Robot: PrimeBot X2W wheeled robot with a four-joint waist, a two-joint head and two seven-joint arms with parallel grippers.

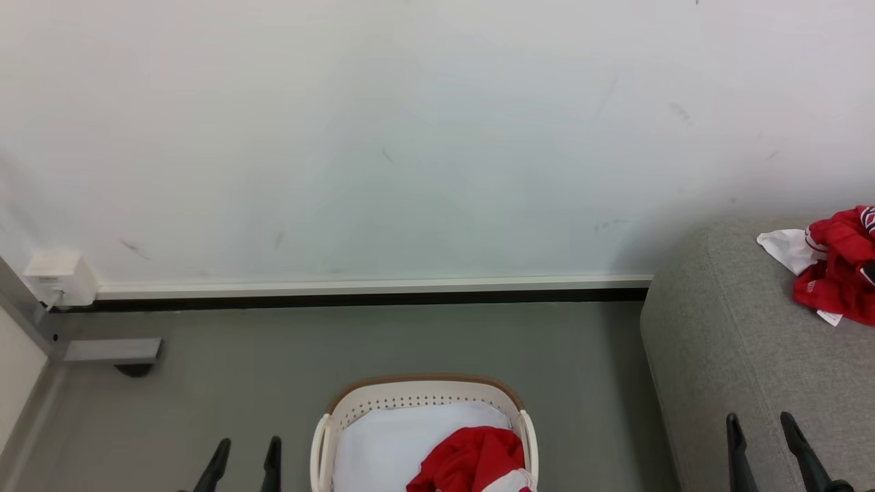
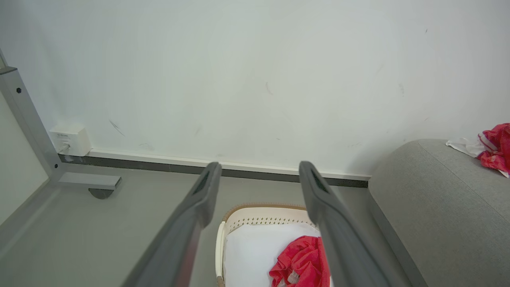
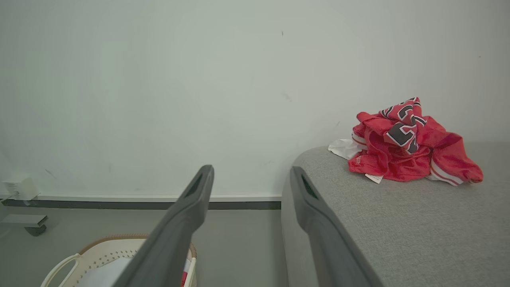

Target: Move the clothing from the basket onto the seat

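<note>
Lying in the basket (image 1: 424, 384) at bottom centre, a red garment (image 1: 478, 459) is best pinched at its bunched crown; left gripper (image 1: 247, 445) and right gripper (image 1: 759, 420) are spread wide, empty; lettered garment (image 3: 406, 147) on the seat (image 1: 718, 355), right.

You have a pale off-white wall (image 1: 410, 137) across the whole background. It carries faint dark scuffs (image 1: 135, 248) low on its left and a few more toward the upper right. A white skirting strip (image 1: 369, 285) runs along its base, with a dark band (image 1: 342, 298) directly beneath. Below that is grey floor (image 1: 239, 383), matte and plain.

At your far left a small white box (image 1: 58, 277) sits on the wall just above the skirting. Beside it a grey metal post (image 2: 30, 119) slants down to a flat grey foot bar (image 1: 113, 350) on the floor, with a dark rounded pad (image 1: 135, 370) under its end. A pale panel (image 1: 17, 369) lies left of the post.
</note>
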